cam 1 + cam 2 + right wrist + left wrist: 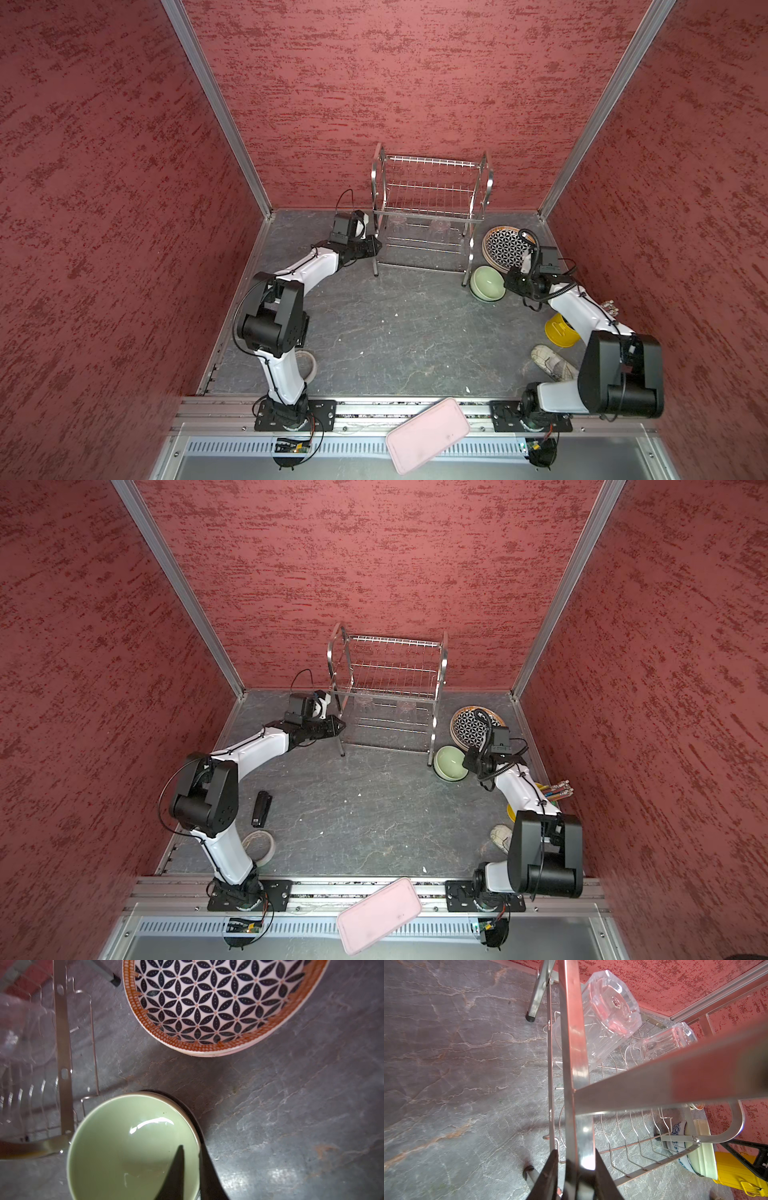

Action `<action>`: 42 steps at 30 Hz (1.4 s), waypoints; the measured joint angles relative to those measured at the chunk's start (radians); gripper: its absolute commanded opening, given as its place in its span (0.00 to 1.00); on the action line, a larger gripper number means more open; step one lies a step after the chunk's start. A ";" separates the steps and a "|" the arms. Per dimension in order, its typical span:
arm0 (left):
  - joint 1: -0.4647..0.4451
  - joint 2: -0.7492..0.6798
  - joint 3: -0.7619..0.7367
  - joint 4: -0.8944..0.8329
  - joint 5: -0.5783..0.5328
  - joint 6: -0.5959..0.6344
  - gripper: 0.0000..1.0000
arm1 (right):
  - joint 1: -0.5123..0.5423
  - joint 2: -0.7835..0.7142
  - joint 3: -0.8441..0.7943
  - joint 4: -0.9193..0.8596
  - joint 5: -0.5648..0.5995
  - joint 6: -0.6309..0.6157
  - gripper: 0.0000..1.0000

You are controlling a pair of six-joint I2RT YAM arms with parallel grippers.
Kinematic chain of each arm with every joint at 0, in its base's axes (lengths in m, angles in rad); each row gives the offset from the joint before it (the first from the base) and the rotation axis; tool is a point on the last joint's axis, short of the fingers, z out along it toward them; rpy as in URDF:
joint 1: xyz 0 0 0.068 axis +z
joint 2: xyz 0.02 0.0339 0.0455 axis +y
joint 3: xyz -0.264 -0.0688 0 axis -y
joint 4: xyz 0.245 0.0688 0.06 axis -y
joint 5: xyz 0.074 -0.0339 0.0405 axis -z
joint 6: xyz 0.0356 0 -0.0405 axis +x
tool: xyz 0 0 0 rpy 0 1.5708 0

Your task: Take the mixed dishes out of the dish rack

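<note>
L hand (576, 1160) clamps dish rack (572, 1043) frame, R hand (193, 1159) astride pale green bowl (124, 1147) rim, grip unclear

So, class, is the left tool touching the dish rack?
Touching. The left wrist view shows the left tool astride the steel side bar of the dish rack, both fingers pressed against it, no gap visible.

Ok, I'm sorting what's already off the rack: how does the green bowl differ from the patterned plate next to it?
The green bowl is plain and deep. The patterned plate is wider and shallower, with black-and-white petals and a brown rim. The right end effector straddles the bowl's rim, one finger inside, while no end effector is at the plate. Both sit open side up on the table, to the right of the rack in both top views.
</note>
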 measured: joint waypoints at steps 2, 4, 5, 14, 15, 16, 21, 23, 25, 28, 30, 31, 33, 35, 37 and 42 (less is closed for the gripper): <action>0.000 0.000 0.000 0.000 0.000 0.000 0.28 | 0.000 0.001 -0.005 0.000 0.001 -0.002 0.29; 0.000 0.000 0.000 0.000 0.000 0.000 0.28 | 0.000 0.004 -0.010 0.002 -0.002 -0.003 0.29; 0.000 0.000 0.000 0.000 0.000 0.000 0.28 | 0.000 0.007 -0.013 0.004 -0.006 -0.002 0.28; 0.000 0.000 0.000 0.000 0.000 0.000 0.28 | 0.000 0.065 -0.016 0.050 -0.052 0.001 0.23; 0.000 0.000 0.000 0.000 0.000 0.000 0.28 | -0.001 0.075 -0.015 0.061 -0.053 0.001 0.23; 0.000 0.000 0.000 0.000 0.000 0.000 0.28 | -0.003 0.083 -0.011 0.067 -0.054 0.001 0.23; 0.000 0.000 0.000 0.000 0.000 0.000 0.28 | -0.004 0.109 0.004 0.099 -0.063 0.000 0.23; 0.000 0.000 0.000 0.000 0.000 0.000 0.28 | -0.004 0.121 0.004 0.100 -0.069 0.000 0.24; 0.000 0.000 0.000 0.000 0.000 0.000 0.28 | -0.004 0.130 0.004 0.101 -0.070 0.000 0.23; 0.000 0.000 0.000 0.000 -0.001 0.000 0.28 | -0.004 0.132 0.004 0.101 -0.071 0.000 0.23; 0.000 0.000 0.000 0.000 0.000 0.000 0.28 | -0.004 0.132 0.004 0.101 -0.071 0.000 0.24; 0.000 0.000 0.000 0.000 -0.001 0.000 0.28 | -0.004 0.130 0.004 0.099 -0.071 0.000 0.24; 0.000 0.000 0.000 0.000 -0.001 0.000 0.28 | -0.004 0.117 0.004 0.087 -0.071 0.000 0.27; 0.000 0.000 0.000 0.000 -0.001 0.000 0.28 | -0.002 0.084 0.004 0.067 -0.070 0.001 0.29; 0.000 0.000 0.000 0.000 -0.001 0.000 0.28 | 0.004 0.031 0.004 0.048 -0.069 0.003 0.31; 0.000 0.000 0.000 0.000 0.000 0.000 0.28 | 0.043 -0.111 0.007 0.027 -0.071 0.017 0.25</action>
